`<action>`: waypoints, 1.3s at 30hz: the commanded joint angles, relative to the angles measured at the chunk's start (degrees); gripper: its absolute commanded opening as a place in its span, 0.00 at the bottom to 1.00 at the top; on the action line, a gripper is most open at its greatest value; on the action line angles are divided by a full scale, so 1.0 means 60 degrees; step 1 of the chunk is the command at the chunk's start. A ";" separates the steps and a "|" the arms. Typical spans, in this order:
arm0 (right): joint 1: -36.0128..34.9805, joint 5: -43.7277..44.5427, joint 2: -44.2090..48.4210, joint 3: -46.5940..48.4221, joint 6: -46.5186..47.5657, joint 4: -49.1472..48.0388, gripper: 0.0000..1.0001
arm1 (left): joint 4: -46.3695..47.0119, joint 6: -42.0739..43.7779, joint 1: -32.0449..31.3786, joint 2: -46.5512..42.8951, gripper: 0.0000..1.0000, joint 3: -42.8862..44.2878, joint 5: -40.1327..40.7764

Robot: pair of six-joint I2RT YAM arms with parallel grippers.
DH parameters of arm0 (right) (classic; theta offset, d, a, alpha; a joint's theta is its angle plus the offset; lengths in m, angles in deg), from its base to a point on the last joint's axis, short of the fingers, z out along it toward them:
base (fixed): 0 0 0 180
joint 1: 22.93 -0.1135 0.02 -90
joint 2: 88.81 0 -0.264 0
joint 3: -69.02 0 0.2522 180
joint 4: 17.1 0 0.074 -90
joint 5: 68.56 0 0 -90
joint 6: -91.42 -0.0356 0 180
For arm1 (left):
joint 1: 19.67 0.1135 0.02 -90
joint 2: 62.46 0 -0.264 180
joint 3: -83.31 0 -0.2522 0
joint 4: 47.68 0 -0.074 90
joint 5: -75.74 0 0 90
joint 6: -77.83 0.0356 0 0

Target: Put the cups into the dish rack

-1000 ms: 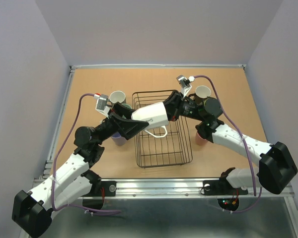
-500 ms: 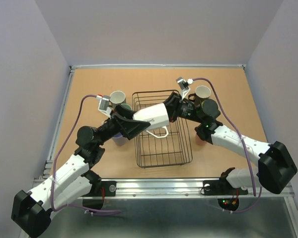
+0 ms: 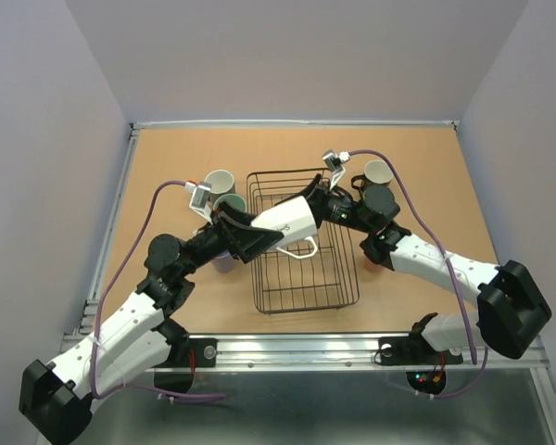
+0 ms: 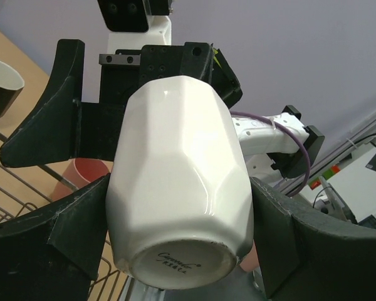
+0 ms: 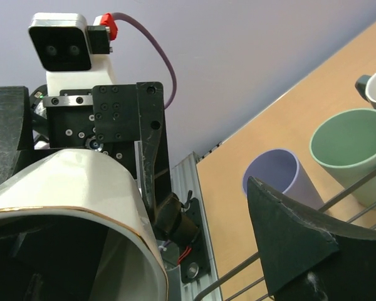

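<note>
Above the far half of a dark wire dish rack, the left gripper clamps the base end of a white mug held sideways, handle hanging toward the rack. The right gripper has one finger inside the mug's mouth and the other outside, jaws spread wide. Probably best to back those jaws away before the left releases, keeping the handle clear of the wires.

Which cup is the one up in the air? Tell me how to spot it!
Find the dark wire dish rack in the middle of the table. Lying sideways in the air above its far half is the white mug. It's the only cup off the table, white all over, with a thin handle.
</note>
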 commanded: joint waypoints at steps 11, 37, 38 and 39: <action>-0.0078 0.1390 0.0897 -0.0430 0.1304 0.1620 0.91 | -0.1533 0.1083 -0.0067 -0.0968 0.00 0.0875 0.1528; -0.0063 0.6633 0.2275 -0.0708 0.2359 0.5620 0.94 | -0.3424 0.2181 -0.0038 -0.0808 0.00 0.1447 0.3110; -0.0063 0.6751 0.2318 -0.0708 0.2388 0.5780 0.94 | -0.3454 0.2211 -0.0052 -0.0779 0.00 0.1447 0.3125; -0.0063 0.6926 0.2391 -0.0694 0.2417 0.5840 0.94 | -0.3497 0.2255 -0.0038 -0.0720 0.00 0.1461 0.3154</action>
